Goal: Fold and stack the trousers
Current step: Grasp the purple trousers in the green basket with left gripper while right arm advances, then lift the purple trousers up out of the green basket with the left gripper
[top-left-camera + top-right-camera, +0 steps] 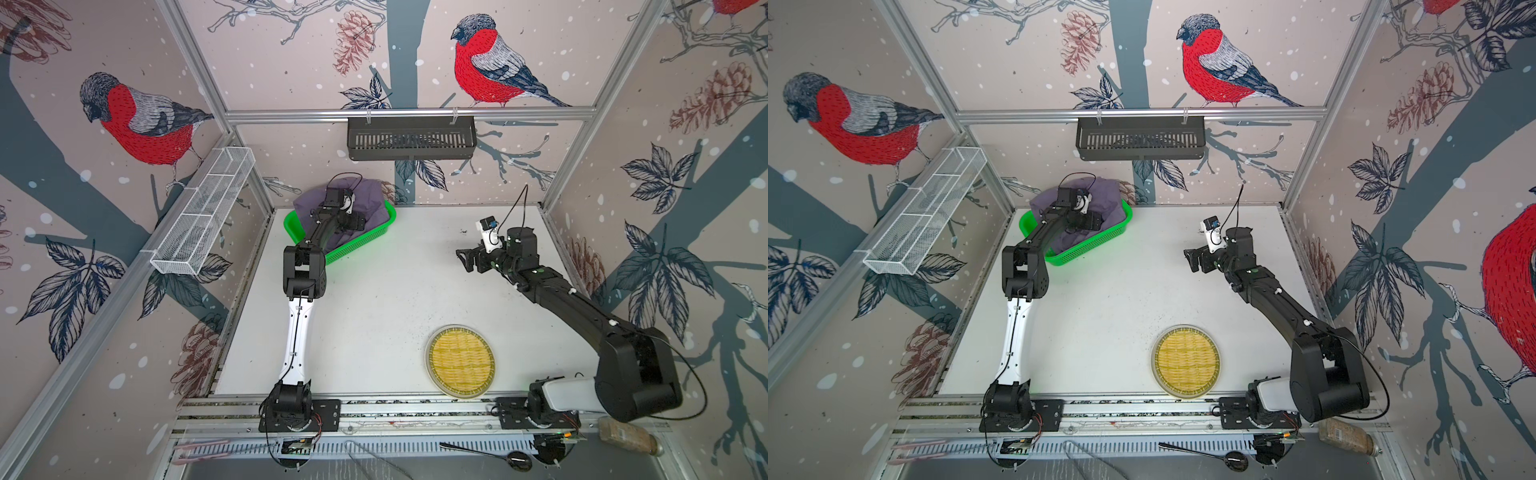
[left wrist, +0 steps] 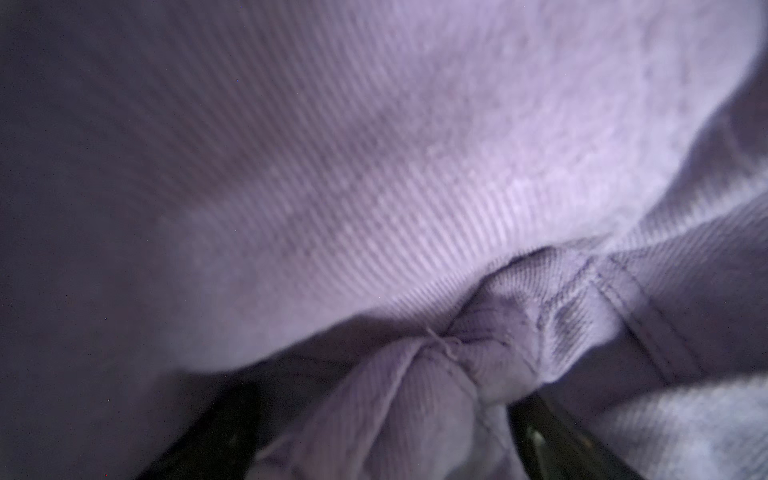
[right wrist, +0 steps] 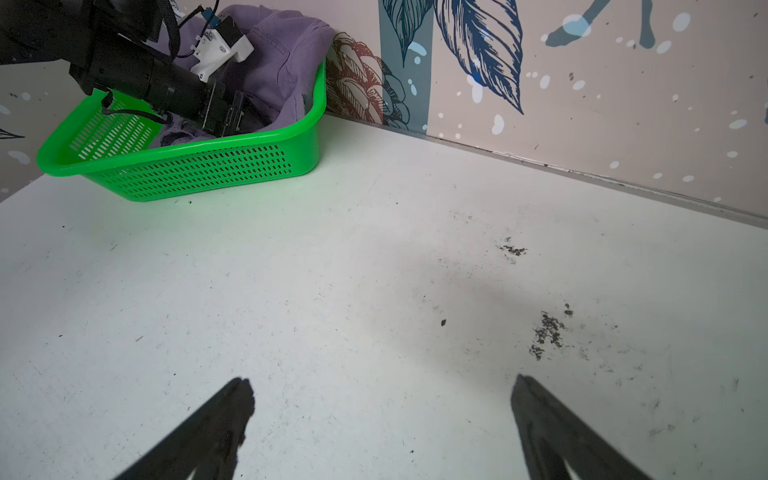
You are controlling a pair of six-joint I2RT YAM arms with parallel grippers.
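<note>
Shows the trousers (image 1: 372,203) bunched in the green basket (image 1: 359,244), far left; soft, limp, light; favours pinching the seam fold (image 2: 478,332) within the spread left claw (image 2: 386,415); right claw (image 3: 382,386) gaping, empty.

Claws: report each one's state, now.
Left claw: open around a bunch of the trousers.
Right claw: open, empty.

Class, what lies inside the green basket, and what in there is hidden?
The bunched trousers fill the green basket; the left gripper reaches in, jaws astride a fold. Cloth and arm hide the basket's floor and anything beneath.
</note>
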